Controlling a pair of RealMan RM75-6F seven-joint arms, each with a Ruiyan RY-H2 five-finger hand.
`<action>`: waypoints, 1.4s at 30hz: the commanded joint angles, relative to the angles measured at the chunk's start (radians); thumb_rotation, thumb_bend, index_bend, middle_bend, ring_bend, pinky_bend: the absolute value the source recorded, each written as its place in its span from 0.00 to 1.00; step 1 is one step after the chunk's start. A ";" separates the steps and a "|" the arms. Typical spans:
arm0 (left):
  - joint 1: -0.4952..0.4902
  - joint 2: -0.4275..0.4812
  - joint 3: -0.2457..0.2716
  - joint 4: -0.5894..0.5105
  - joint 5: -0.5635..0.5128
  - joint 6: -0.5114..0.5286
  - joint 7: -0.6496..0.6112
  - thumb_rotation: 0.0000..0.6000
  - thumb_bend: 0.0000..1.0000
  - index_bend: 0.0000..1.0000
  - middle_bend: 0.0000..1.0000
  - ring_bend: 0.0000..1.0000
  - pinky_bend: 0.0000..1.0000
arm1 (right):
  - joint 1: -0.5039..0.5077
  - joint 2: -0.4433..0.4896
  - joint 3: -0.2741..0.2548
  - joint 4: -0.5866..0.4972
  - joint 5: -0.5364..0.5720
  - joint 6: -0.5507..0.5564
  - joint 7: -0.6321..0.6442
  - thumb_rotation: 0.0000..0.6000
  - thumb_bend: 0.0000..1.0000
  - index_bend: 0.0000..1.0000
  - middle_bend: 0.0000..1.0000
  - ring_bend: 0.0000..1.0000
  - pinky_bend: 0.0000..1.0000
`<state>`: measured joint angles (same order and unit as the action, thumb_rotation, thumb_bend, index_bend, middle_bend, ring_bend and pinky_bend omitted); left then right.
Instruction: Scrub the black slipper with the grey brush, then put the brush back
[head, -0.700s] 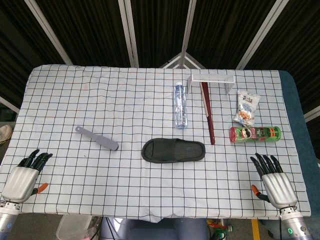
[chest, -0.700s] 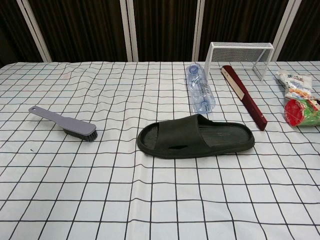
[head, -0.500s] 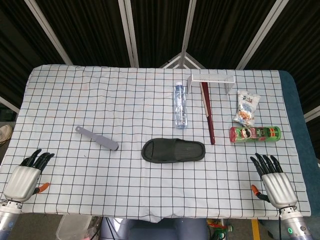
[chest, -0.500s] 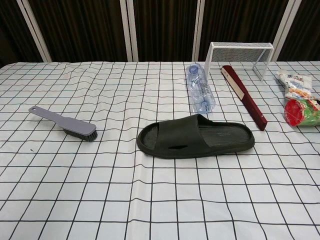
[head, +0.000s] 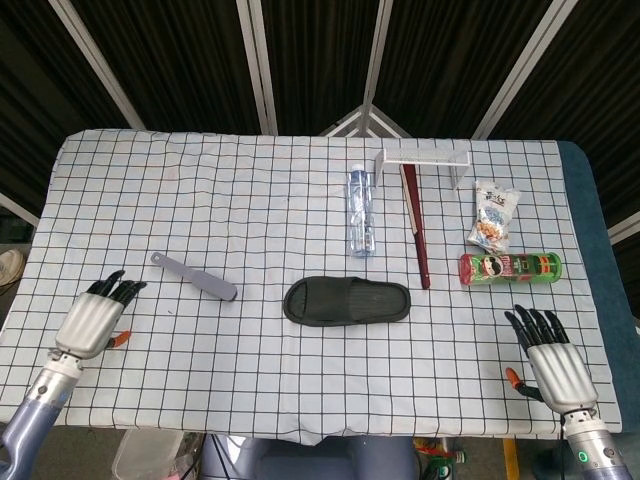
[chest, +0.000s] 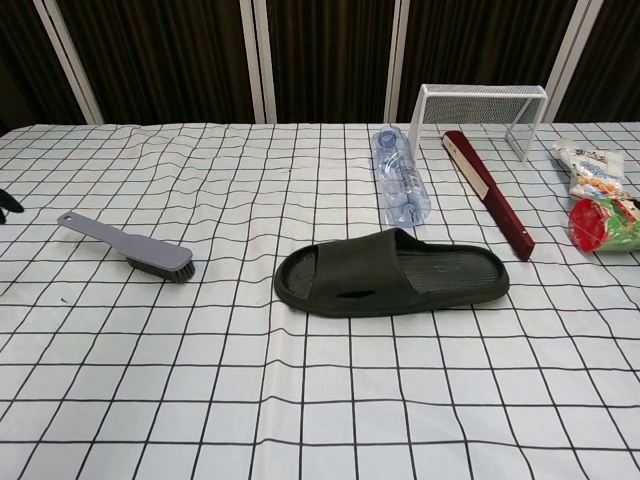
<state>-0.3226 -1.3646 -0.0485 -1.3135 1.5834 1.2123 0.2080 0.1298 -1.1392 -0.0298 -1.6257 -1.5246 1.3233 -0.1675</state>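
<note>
— Where's the left hand (head: 93, 319) right now?

— Near the table's (head: 180, 190) left edge, fingers stretched out and a bit apart, nothing in it. The grey brush (head: 194, 276) lies just ahead of its fingertips and a little inward, not touching them.

— And the brush itself?

— Flat on the checked cloth, handle end nearer the hand, bristle end pointing toward the black slipper (head: 347, 301). The slipper sits further inward, past the brush, lying on its sole.

— The right hand (head: 552, 364)?

— Down at the near right corner, palm down, fingers straight and loosely spread, empty. Just beyond its fingertips lies a green crisp can (head: 510, 267) on its side, with a snack bag (head: 494, 215) behind that. The slipper is well off to its inner side.

— Anything between?

— A water bottle (head: 362, 211) and a dark red stick (head: 415, 222), both lying beyond the slipper.
</note>
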 joint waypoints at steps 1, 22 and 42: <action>-0.083 -0.061 -0.032 0.053 -0.024 -0.101 -0.003 1.00 0.27 0.20 0.26 0.14 0.32 | 0.002 0.000 0.003 0.004 0.007 -0.006 0.006 0.87 0.40 0.00 0.00 0.00 0.00; -0.252 -0.218 -0.057 0.186 -0.011 -0.188 -0.033 1.00 0.37 0.29 0.35 0.18 0.37 | 0.010 0.009 0.016 0.020 0.045 -0.030 0.035 0.87 0.41 0.00 0.00 0.00 0.00; -0.313 -0.300 -0.026 0.335 -0.013 -0.210 -0.136 1.00 0.37 0.36 0.36 0.21 0.38 | 0.009 0.014 0.021 0.019 0.054 -0.025 0.039 0.87 0.41 0.00 0.00 0.00 0.00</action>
<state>-0.6339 -1.6619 -0.0763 -0.9810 1.5720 1.0049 0.0749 0.1386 -1.1253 -0.0087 -1.6062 -1.4706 1.2982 -0.1281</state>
